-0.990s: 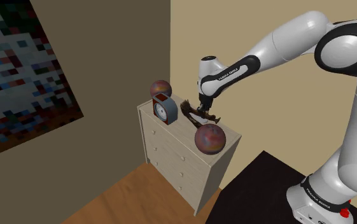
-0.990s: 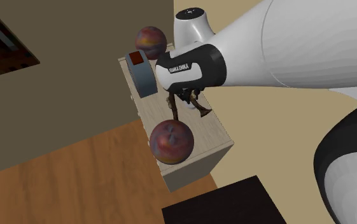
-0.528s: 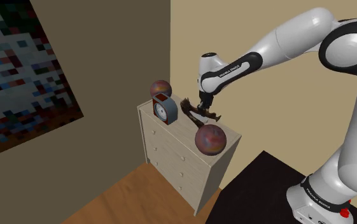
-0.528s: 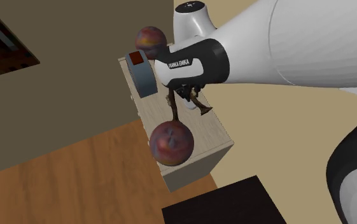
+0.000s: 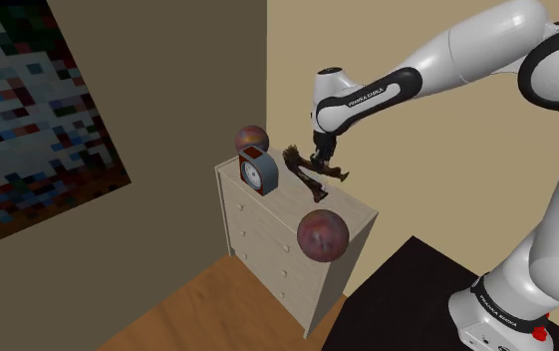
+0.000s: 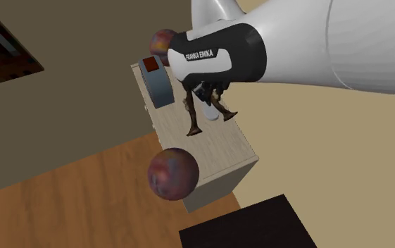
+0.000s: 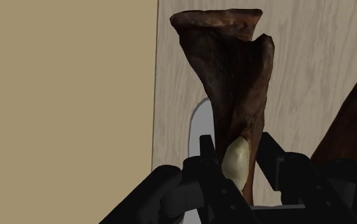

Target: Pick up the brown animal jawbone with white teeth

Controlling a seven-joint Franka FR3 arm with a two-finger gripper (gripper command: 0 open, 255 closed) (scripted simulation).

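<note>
The brown jawbone [image 5: 308, 170] hangs just above the pale dresser top [image 5: 352, 211], clasped in my black gripper [image 5: 320, 160], which is shut on it. In the second exterior view the jawbone [image 6: 193, 120] dangles its two branches below the gripper [image 6: 210, 94]. The wrist view has the dark brown jawbone [image 7: 228, 89] running away from the gripper [image 7: 234, 168], with a white tooth [image 7: 237, 160] pinched between the fingers [image 7: 203, 154].
A reddish mottled ball [image 5: 323, 235] overlaps the dresser's front edge; in the second exterior view this ball [image 6: 172, 174] sits past the edge, over the wood floor. A small clock [image 5: 259, 171] and a second ball [image 5: 251, 139] stand at the back. Tan wall [image 5: 397, 40] behind.
My gripper has risen with the jawbone, lifting it off the dresser top. The near ball has moved forward and down over the dresser's front edge.
</note>
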